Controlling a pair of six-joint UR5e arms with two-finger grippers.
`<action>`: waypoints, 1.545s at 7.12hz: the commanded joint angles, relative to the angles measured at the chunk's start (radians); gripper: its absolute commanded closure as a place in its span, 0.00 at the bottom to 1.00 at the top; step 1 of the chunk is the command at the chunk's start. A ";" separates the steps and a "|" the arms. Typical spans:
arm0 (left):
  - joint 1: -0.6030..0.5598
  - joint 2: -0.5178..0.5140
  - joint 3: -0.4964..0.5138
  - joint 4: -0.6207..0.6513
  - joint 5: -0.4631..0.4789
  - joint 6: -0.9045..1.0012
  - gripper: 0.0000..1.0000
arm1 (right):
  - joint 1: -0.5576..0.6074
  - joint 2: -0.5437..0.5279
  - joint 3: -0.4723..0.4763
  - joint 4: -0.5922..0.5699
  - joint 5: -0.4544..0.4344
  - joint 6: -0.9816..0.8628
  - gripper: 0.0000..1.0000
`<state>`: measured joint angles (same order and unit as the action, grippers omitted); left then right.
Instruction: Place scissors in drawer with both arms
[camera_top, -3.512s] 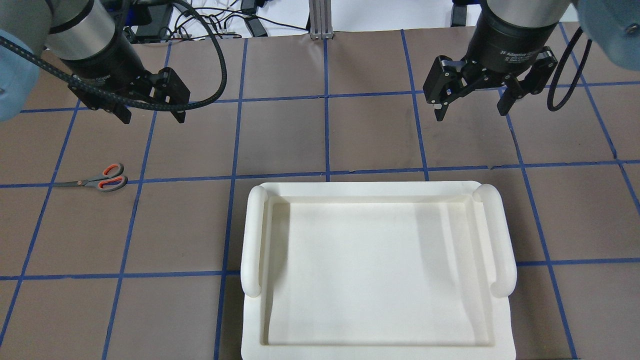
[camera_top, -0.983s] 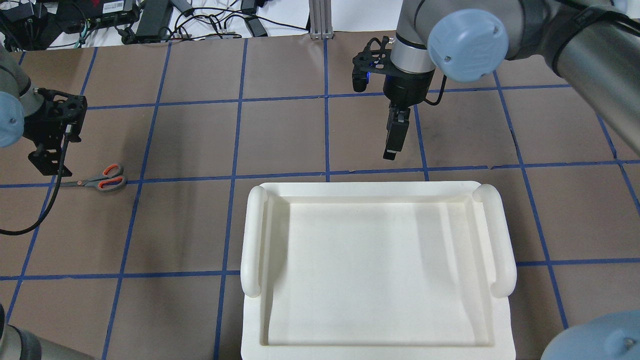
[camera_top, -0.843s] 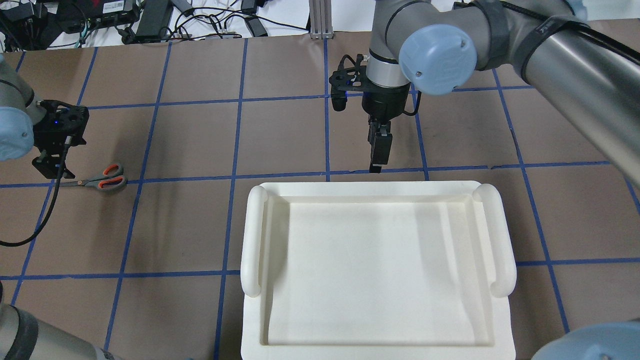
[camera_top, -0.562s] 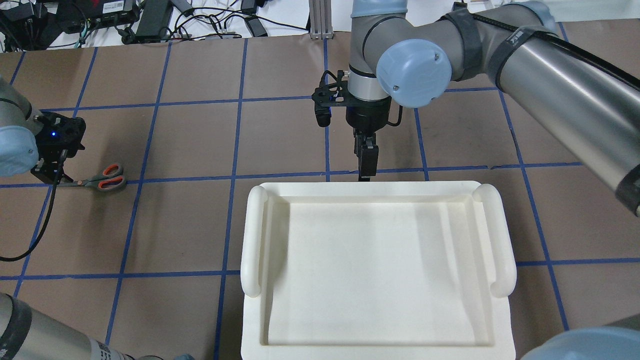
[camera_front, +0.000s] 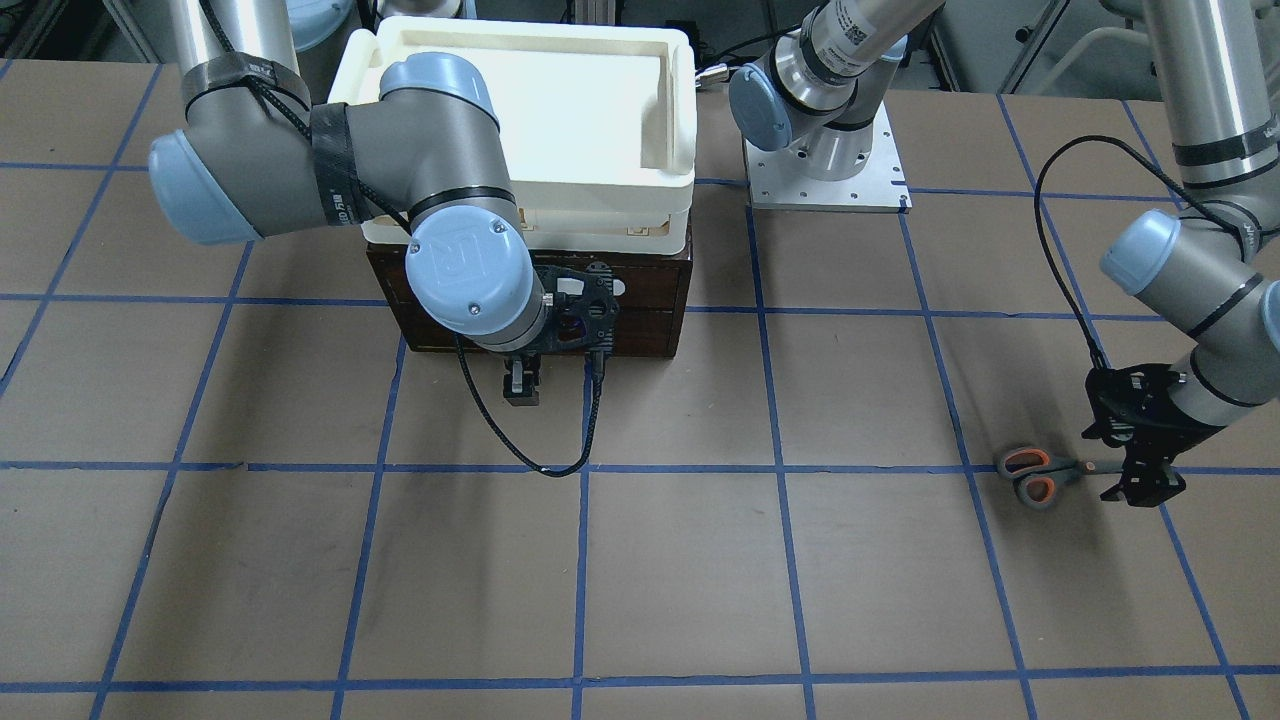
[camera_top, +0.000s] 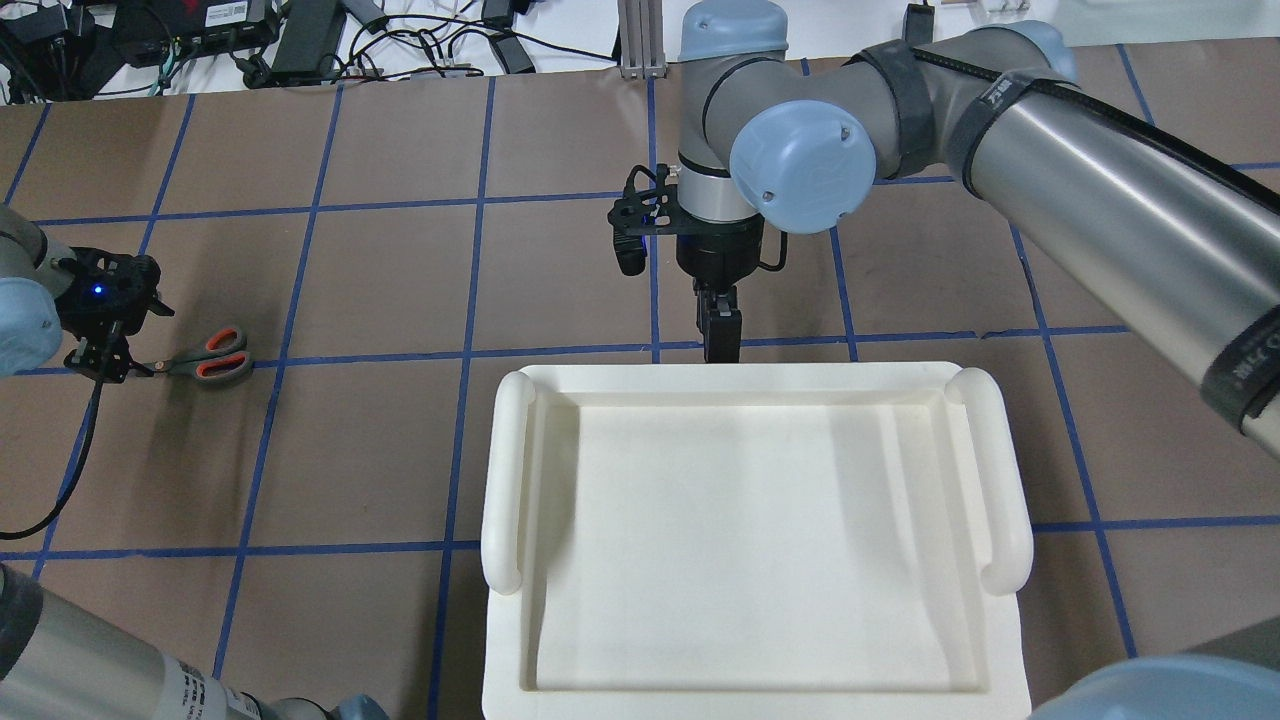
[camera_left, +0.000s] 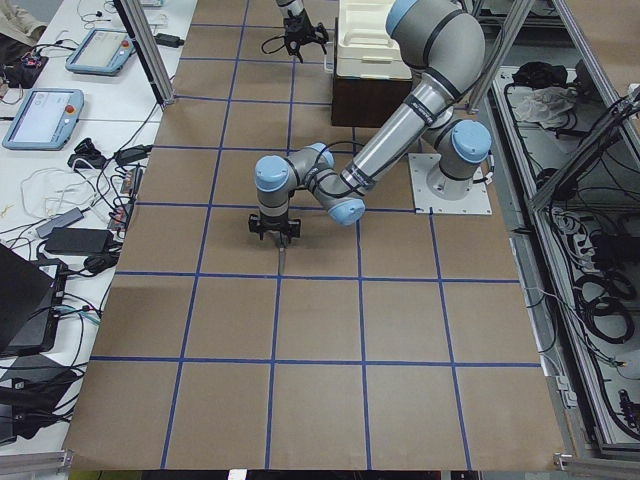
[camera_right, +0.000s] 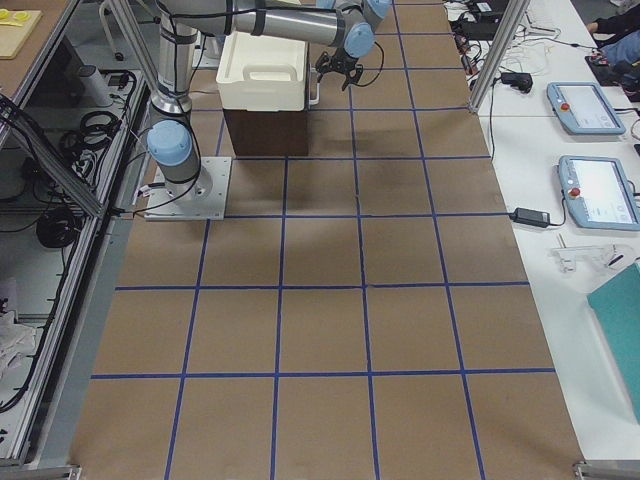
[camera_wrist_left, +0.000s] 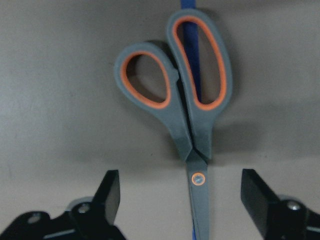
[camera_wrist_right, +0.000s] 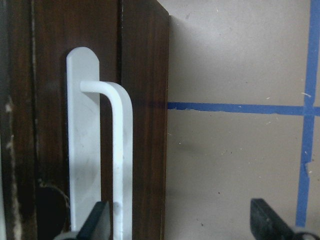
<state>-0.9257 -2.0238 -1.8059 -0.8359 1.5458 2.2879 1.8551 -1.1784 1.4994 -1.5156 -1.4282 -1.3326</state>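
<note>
L arm (camera_front: 1190, 280) reaches out low on the table's 9 o'clock side in the o/h view, wrist bent straight down, L gripper (camera_top: 105, 362) right over the scissors (camera_top: 205, 360). Scissors lie flat on the table (camera_top: 400, 450), closed, loops twd 3 o'clock, blades twd 9 o'clock, blades running under the gripper. L wrist cam: fingers (camera_wrist_left: 107, 195) spread wide, one each side of the blades just past the pivot, neither touching them, so released, nothing held. Loops sit at 12 o'clock in that cam, over a blue tape line (camera_wrist_left: 192, 50).

Over to the R arm (camera_top: 1080, 200): long forearm sweeps in from 4 o'clock, wrist turned down, R gripper (camera_top: 722, 345) hanging tilted at the 12 o'clock rim of the white tray (camera_top: 750, 375). Front cam puts it just in front of the drawer (camera_front: 655, 300), which sits under that tray. R wrist cam: pincer apart, white bar handle (camera_wrist_right: 122, 150) just inside one finger (camera_wrist_right: 97, 222), other finger well clear on the table side, not clamped. Scissors well apart from the drawer, away at its 9 o'clock in the o/h view
</note>
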 joint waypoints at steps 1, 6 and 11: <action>0.014 -0.018 -0.004 -0.011 -0.019 -0.002 0.18 | 0.012 0.003 0.015 -0.009 -0.008 0.006 0.00; 0.011 -0.046 -0.007 -0.016 -0.019 -0.001 0.34 | 0.022 0.003 0.045 -0.018 -0.009 0.004 0.20; 0.005 -0.050 -0.007 -0.016 -0.016 0.008 0.73 | 0.022 0.026 0.024 -0.083 -0.063 -0.005 0.34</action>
<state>-0.9202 -2.0704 -1.8127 -0.8517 1.5296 2.2922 1.8776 -1.1656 1.5339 -1.5772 -1.4845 -1.3367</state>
